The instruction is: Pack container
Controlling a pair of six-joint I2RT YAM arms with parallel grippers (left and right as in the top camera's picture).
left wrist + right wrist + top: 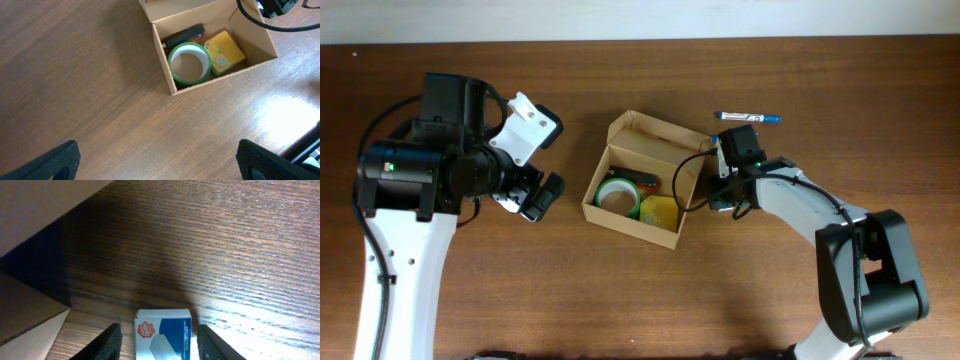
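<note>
While the right claw (160, 330) straddles the small blue-and-white box (163, 339) on the tabletop (240, 255), square the pads on its long sides before lifting.
Its card looks glossy, crisp-edged and likely light and slippery; I cannot tell whether the pads press it. The container (630, 228), matte tan cardboard with its flap up, sits just beside and holds a green tape roll (616, 195). The left claw (535, 196) gapes wide.
</note>
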